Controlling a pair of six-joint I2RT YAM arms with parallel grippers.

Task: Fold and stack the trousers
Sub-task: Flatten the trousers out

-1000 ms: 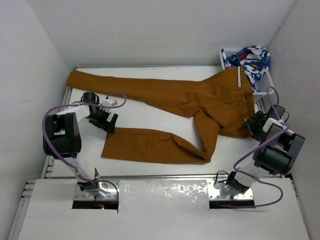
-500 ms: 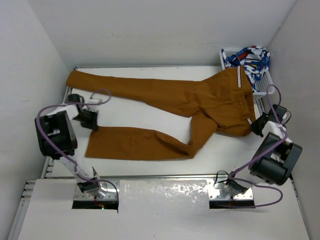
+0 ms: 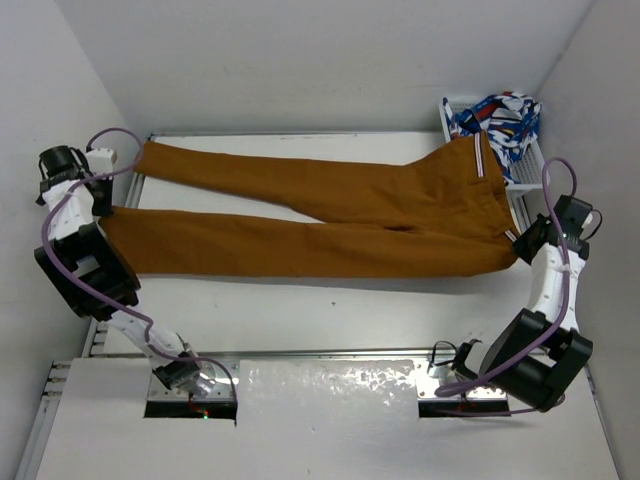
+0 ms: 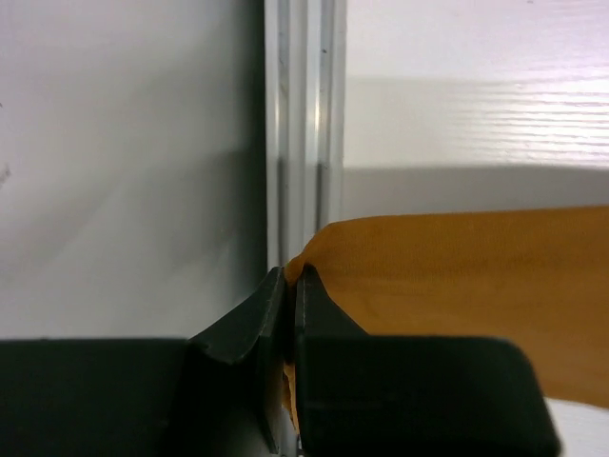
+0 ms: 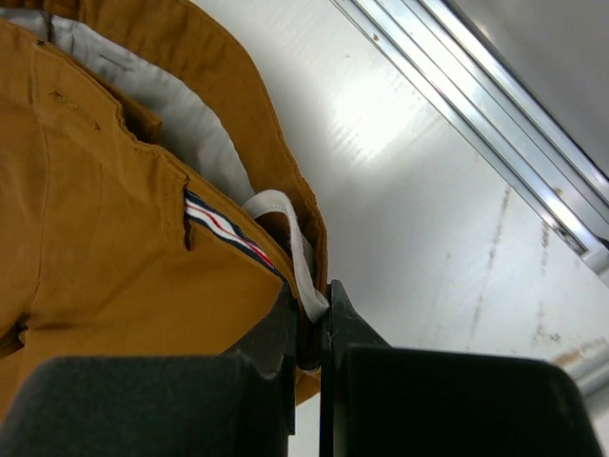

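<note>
Your top view is bright and even, lit white from overhead, so the trousers [image 3: 300,215] drop barely any shadow on the table [image 3: 300,300]. The shiny panel [image 3: 330,385] at 6 o'clock throws speckled glare. The walls go greyer toward 9 and 3 o'clock.

In your left wrist view the fingers [image 4: 238,328] at 6 o'clock are near-black and soft, out of focus. Grey shadow bands cross the table at 2 o'clock.

Your right wrist view has a hot glare patch at 12 o'clock. The stitching at 9 o'clock is crisp and the fingers are underexposed.
</note>
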